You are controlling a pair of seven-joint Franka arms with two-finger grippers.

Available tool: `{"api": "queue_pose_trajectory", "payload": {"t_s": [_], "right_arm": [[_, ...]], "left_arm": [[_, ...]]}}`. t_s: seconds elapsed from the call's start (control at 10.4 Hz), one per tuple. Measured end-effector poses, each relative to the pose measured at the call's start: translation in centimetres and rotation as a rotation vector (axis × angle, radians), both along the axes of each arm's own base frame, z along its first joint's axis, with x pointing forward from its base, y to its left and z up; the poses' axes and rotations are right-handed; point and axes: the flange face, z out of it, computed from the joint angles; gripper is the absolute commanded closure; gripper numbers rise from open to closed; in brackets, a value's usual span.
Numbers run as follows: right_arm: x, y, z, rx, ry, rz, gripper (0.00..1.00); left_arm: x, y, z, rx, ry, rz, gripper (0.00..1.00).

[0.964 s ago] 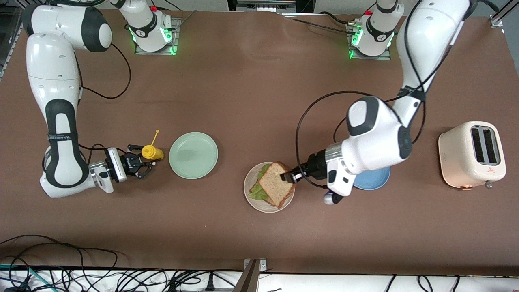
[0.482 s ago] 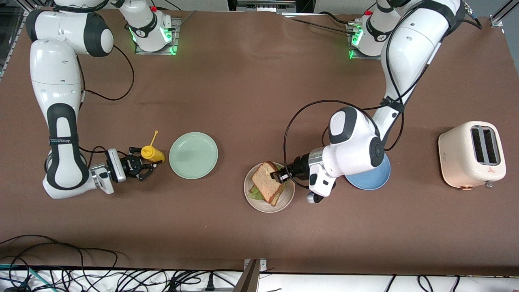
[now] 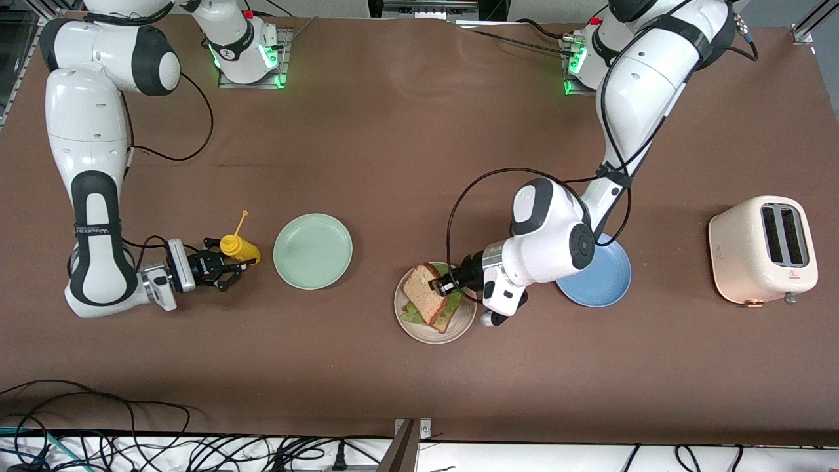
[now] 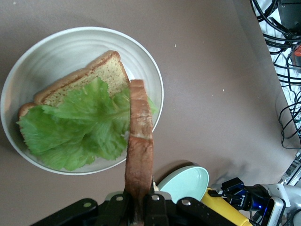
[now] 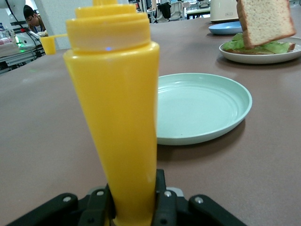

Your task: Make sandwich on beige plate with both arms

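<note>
Left gripper (image 3: 438, 286), lower centre of the front view: clamped on the edge of the top bread slice (image 3: 423, 293), which hangs tilted over the beige plate (image 3: 465, 322). In the left wrist view the held slice (image 4: 139, 155) shows edge-on, so its face cannot be read; its lower end disappears among the black fingers (image 4: 155, 212) at the frame's bottom edge.

Under it, on the plate (image 4: 146, 70), the lettuce leaf (image 4: 80, 125) covers most of the bottom slice (image 4: 87, 82); only one crust corner and a strip of crumb show. In the front view the bottom slice is almost wholly hidden by the held one, with green lettuce (image 3: 413, 314) peeking at the plate's lower edge.

The left arm's wrist overlaps part of the blue plate (image 3: 606, 282) just beside the beige one.

Right gripper (image 3: 219, 271), lower left of the front view: closed around the yellow squeeze bottle (image 3: 239, 247), low by the table. In the right wrist view the bottle (image 5: 117, 117) fills the frame's middle, blocking what lies past it; the fingers (image 5: 101, 200) are cut off at the bottom.

Pale green plate (image 3: 312, 251) sits near the bottle, apart from it, with open table between it and the beige plate. Toaster (image 3: 763, 249) stands well apart at the frame's right.

Surface: brown matte table (image 3: 393, 144). Cables (image 3: 131, 439) crowd the bottom edge.
</note>
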Motion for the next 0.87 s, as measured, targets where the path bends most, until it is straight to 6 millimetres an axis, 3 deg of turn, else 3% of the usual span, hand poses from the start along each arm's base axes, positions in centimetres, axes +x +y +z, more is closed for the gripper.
{"api": "queue_pose_trajectory", "payload": {"t_s": [0.19,0.29,0.58,0.87], "right_arm": [[-0.1,-0.1,-0.3,-0.002,0.002,-0.001,0.00],[-0.2,-0.4,-0.4,-0.006,0.003,-0.004,0.00],[0.1,-2.6,0.2,-0.060,-0.011,-0.005,0.00],[1.6,-5.2,5.1,-0.183,-0.095,0.010,0.00]], "left_arm": [[0.1,0.2,-0.2,0.002,-0.001,0.003,0.37],[0.3,0.4,0.0,0.002,-0.005,0.009,0.23],[1.8,2.8,0.4,0.017,-0.024,0.045,0.13],[1.3,3.8,-0.7,0.105,0.019,-0.051,0.06]]}}
